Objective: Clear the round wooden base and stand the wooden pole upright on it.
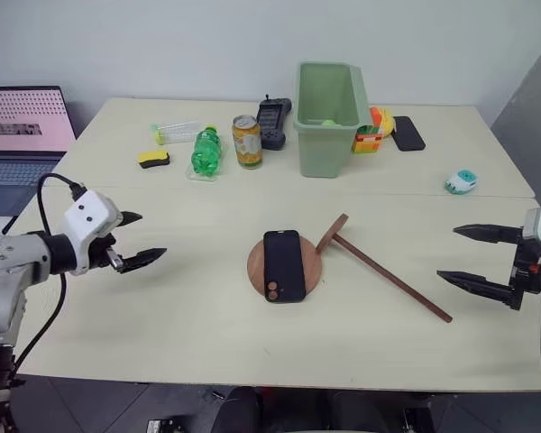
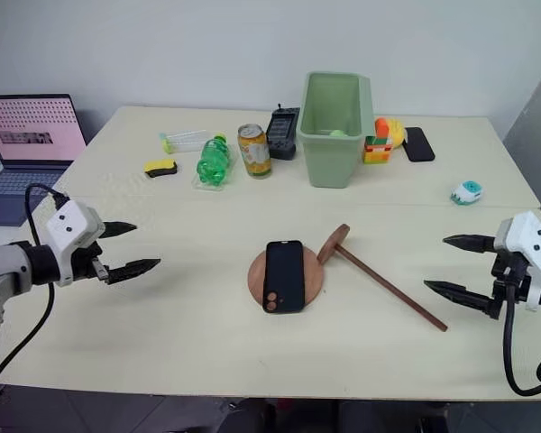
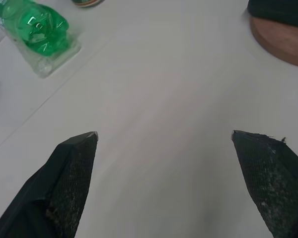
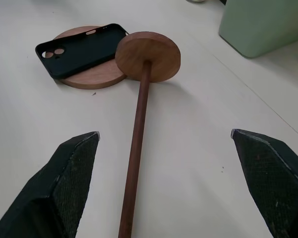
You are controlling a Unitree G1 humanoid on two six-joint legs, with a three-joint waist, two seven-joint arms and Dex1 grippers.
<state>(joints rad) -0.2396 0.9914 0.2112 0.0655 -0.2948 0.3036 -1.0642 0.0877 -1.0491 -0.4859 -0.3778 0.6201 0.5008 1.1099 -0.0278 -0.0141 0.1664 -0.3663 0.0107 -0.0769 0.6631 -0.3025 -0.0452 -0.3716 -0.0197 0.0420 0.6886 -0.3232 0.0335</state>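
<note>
Left black two-fingered gripper (image 1: 137, 239) hovering over the pale table (image 1: 162, 307), fingers spread wide, holding nothing. At centre, flat round reddish-brown wooden base (image 1: 258, 268) under a black phone case (image 1: 283, 264); just right, dark-brown wooden pole (image 1: 392, 279) lying flat. Right black two-fingered gripper (image 1: 463, 255) likewise wide and empty.

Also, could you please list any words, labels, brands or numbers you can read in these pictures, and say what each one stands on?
No text can be read.
Drink can: printed label, too small to read.
Green plastic bottle: raised marks on its side, seen in the left wrist view, not legible.
Laptop: pink screen with rows of small marks, too blurred.
Black phone case on the round wooden base: no visible lettering.
</note>
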